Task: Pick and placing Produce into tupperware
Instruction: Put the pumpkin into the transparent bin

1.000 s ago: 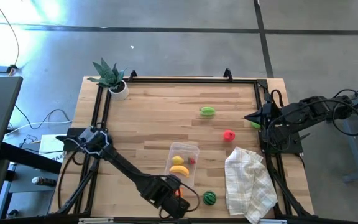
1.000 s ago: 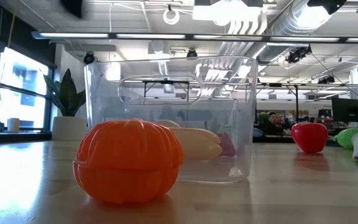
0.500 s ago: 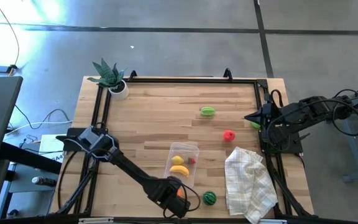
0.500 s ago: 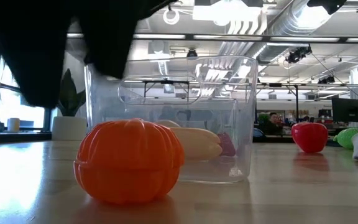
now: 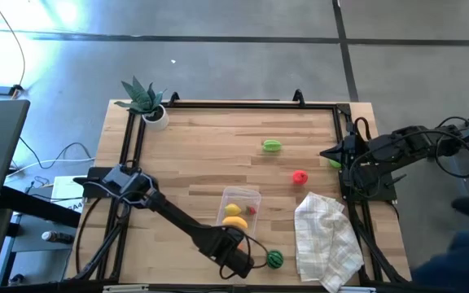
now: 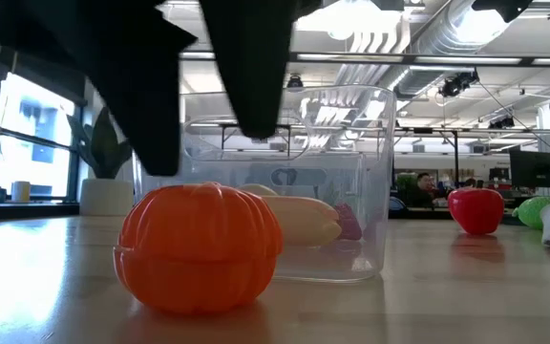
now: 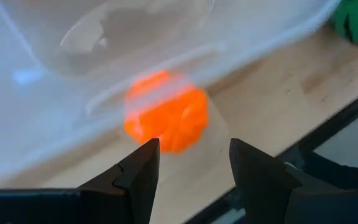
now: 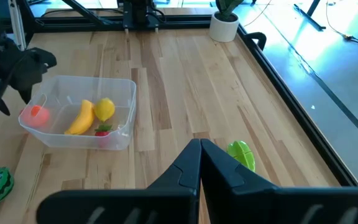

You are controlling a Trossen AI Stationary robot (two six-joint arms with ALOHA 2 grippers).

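Observation:
A ribbed orange (image 6: 197, 248) rests on the table just outside the near end of the clear tupperware (image 5: 240, 203). The tub holds a yellow banana (image 8: 81, 118), a lemon (image 8: 104, 109) and a small red one. My left gripper (image 6: 208, 148) hangs open right above the orange, fingers pointing down and standing over its two sides without touching; the left wrist view shows the orange (image 7: 166, 118) beyond the gripper (image 7: 194, 158). The striped watermelon (image 5: 275, 259) lies to the right of it. My right gripper (image 8: 199, 149) waits shut at the table's right edge.
A green one (image 5: 272, 146) and a red one (image 5: 300, 177) lie on the far right part of the table, and another green one (image 8: 241, 154) sits by my right gripper. A white checked cloth (image 5: 326, 240) is crumpled at the near right. A potted plant (image 5: 146, 102) stands at the far left corner.
My left gripper has come down over the orange and shifted a little toward the table's right edge, still open. In the low view its fingers have dropped into sight above the orange. The orange and the tupperware have stayed where they were.

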